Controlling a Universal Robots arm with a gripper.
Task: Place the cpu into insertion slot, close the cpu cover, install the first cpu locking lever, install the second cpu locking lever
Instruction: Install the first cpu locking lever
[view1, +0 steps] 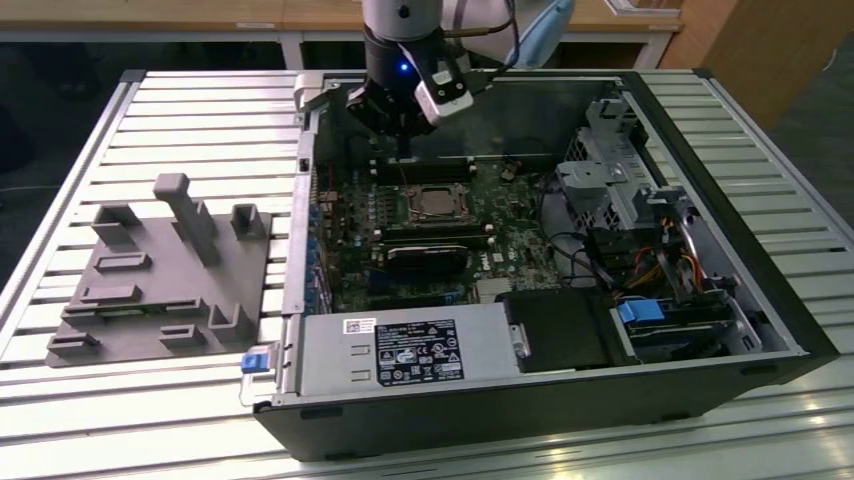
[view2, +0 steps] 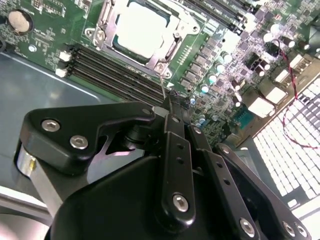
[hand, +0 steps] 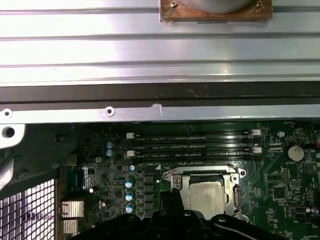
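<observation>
Your gripper (view2: 167, 102), jaws pressed together with nothing visibly held, is hovering near the cpu cover (view2: 176, 40). If it drifts sideways, you are probably risking scraping the memory slots (view2: 115, 70).

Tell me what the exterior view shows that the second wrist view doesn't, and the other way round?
Exterior view: the whole open computer case, its power supply, and a grey fixture block on the slatted table at the exterior view's left. Second wrist view: a coin battery on the motherboard. Both: the cpu framed by its cpu cover, the memory slots, and the gripper.
</observation>
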